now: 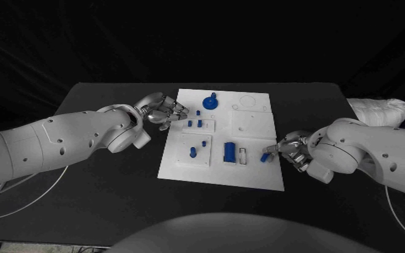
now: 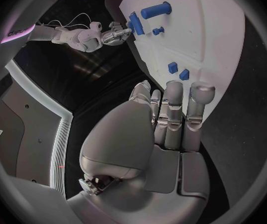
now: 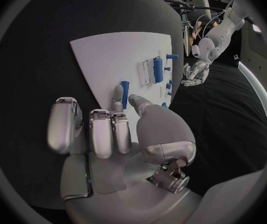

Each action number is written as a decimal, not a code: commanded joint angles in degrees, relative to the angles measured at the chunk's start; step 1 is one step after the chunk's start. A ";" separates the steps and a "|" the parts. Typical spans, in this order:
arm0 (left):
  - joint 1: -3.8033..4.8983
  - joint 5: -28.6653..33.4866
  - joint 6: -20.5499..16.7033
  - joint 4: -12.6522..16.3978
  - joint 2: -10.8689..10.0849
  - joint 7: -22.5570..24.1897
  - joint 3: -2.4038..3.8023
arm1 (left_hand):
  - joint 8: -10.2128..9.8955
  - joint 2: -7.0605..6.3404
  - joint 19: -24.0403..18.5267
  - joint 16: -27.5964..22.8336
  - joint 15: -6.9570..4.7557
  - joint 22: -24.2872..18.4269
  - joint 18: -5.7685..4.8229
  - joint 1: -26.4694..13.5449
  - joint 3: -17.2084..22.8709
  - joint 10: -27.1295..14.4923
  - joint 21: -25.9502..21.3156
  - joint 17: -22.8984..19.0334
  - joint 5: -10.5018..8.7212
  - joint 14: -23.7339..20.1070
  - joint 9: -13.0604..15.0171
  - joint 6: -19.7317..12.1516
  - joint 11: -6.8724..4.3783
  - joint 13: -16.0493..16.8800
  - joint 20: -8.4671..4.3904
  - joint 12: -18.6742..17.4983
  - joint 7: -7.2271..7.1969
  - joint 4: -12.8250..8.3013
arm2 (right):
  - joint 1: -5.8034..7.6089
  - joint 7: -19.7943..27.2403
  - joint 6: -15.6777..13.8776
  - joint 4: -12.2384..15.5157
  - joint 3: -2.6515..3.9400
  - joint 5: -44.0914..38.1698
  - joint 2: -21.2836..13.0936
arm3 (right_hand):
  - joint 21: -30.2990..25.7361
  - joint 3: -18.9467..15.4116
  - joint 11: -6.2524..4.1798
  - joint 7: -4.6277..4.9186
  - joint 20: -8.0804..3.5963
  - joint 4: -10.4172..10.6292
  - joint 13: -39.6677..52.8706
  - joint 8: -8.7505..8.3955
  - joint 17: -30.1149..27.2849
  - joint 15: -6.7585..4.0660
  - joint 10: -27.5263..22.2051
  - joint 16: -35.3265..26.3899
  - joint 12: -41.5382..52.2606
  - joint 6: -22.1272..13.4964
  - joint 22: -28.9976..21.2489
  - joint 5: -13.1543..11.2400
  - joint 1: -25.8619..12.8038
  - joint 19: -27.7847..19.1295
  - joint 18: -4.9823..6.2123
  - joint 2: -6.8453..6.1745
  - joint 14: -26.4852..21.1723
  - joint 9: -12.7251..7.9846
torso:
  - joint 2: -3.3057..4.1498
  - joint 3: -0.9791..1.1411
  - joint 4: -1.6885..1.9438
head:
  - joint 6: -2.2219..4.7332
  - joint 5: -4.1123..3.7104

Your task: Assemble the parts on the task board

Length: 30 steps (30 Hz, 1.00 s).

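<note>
The white task board (image 1: pixel 253 174) lies in the middle of the black table. On it are a round blue knob (image 1: pixel 210 101), several small blue pegs (image 1: pixel 195 123) and a long blue block (image 1: pixel 229 151) beside a narrow slot (image 1: pixel 244 154). My right hand (image 1: pixel 292 149) is at the board's right edge and pinches a small blue piece (image 1: pixel 265 157) between thumb and finger; the right wrist view shows that piece (image 3: pixel 125 93) over the board's edge (image 3: pixel 90 59). My left hand (image 1: pixel 165 111) hovers by the board's far left edge, its fingers (image 2: pixel 173 114) stretched out and holding nothing.
A white bundle (image 1: pixel 376 110) lies at the table's right edge. A thin cable (image 1: pixel 34 197) loops off the table's left side. Bare black table (image 1: pixel 101 194) surrounds the board on all sides.
</note>
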 commanded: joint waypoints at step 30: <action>0.01 -1.10 2.73 0.60 -0.02 -3.03 0.03 | 0.21 0.37 -0.65 -0.14 -0.09 5.67 1.29 0.27 -0.45 0.58 -0.98 -0.62 0.39 -0.71 0.09 0.29 -0.10 0.10 0.07 0.43 0.23 -0.09 | -0.66 -1.76 7.21 -4.24 -0.47 -25.81 5.05 | 1.10 -0.58 -0.58 1.82 -0.68 1.05 15.09 0.37 6.81 -0.65 6.05 0.31 0.22 -4.68 9.86 -5.13 -2.10 1.08 0.23 -2.17 4.14 3.11 | 0.02 0.02 0.00 | -0.01 0.06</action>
